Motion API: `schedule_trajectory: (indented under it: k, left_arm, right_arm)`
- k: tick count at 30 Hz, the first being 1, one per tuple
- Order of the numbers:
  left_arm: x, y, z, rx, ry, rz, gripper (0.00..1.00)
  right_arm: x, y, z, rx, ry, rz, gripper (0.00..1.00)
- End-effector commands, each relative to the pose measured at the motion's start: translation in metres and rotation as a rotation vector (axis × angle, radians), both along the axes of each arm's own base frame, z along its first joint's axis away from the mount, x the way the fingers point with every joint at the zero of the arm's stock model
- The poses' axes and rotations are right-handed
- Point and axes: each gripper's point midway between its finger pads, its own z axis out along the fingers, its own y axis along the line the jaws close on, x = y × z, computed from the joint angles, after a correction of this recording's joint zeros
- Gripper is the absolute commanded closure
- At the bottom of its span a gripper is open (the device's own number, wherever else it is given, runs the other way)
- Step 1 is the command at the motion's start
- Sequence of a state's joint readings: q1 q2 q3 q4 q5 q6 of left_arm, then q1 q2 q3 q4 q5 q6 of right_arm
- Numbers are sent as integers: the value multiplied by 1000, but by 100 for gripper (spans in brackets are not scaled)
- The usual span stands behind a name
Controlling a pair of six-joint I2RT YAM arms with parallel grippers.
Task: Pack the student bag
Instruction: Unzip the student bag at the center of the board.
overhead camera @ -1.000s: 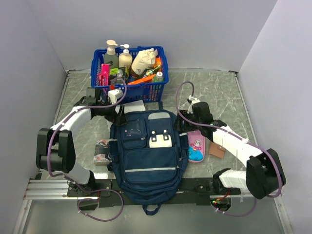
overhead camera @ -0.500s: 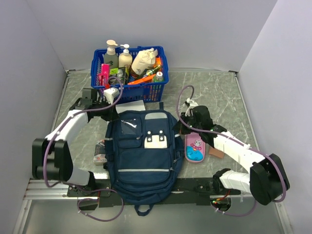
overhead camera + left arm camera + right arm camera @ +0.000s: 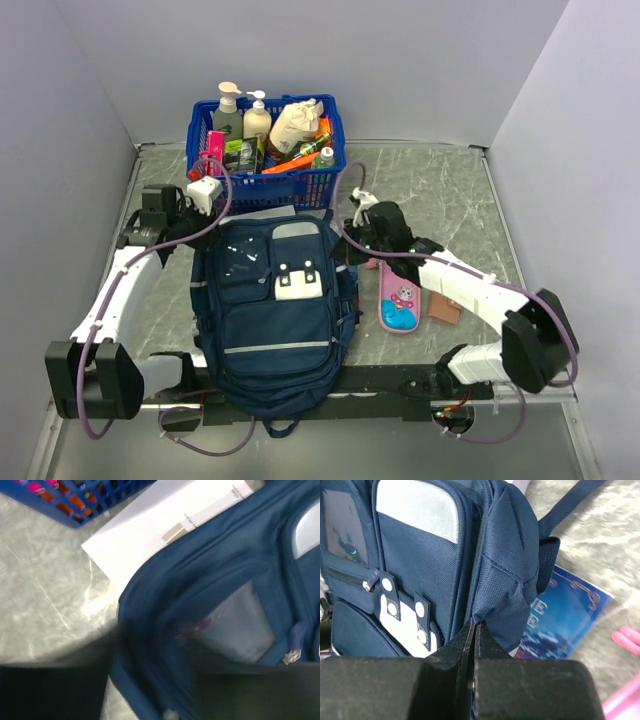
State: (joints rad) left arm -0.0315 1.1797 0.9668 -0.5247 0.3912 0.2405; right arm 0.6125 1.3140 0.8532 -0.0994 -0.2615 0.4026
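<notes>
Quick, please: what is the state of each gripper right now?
Left gripper: partly open; its jaws are blurred against the student bag.
Right gripper: closed, pinching a side fold of the student bag.

**A:** The student bag (image 3: 275, 310) lies flat mid-table (image 3: 450, 190), its bottom end towards the back and its top end reaching over the near edge, between the arm bases.

**B:** Behind it, by the back wall, sits the basket (image 3: 290, 187). Pump bottles (image 3: 243, 112) stand in its rear left, with a pouch (image 3: 295, 125) to their right.

**A:** Between basket and bag there's a sheet of paper (image 3: 150, 535), and the bag's bottom end lies on it.

**B:** Right of the bag, just beside it, is a pencil case (image 3: 400, 305). Further right, near the case, is a small tag (image 3: 445, 308).

**A:** There's also a book (image 3: 565, 615) at the bag's right side. It seems partly under the bag, though the close view crops it.
</notes>
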Motion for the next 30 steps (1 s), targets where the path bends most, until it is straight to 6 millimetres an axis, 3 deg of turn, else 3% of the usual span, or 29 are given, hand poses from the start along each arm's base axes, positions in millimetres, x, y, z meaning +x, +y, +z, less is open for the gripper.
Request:
schedule_trajectory:
  k: [1, 4, 7, 9, 13, 14, 17, 21, 30]
  left_arm:
    - [26, 11, 11, 34, -88, 51, 25]
    - [28, 4, 22, 11, -78, 0, 12]
    - [17, -18, 42, -54, -93, -132, 8]
    - [-5, -48, 50, -110, -78, -301, 7]
    - [-52, -106, 41, -159, -49, -607, 7]
    - [-65, -124, 37, -163, -44, -684, 7]
    - [-84, -154, 17, -144, -25, -806, 6]
    - [-80, -169, -12, -95, 43, -828, 7]
    - [-77, -176, -35, -115, 80, -852, 6]
  right_arm:
    - [14, 44, 44, 110, -92, 106, 100]
    - [25, 51, 46, 98, -109, 108, 100]
    - [33, 57, 48, 92, -121, 104, 100]
    - [41, 60, 54, 92, -140, 97, 100]
    - [58, 73, 54, 88, -142, 96, 100]
    - [65, 77, 64, 100, -158, 92, 100]
    - [77, 83, 61, 95, -152, 83, 100]
    - [86, 90, 66, 106, -158, 72, 100]
    - [89, 91, 58, 121, -138, 68, 100]
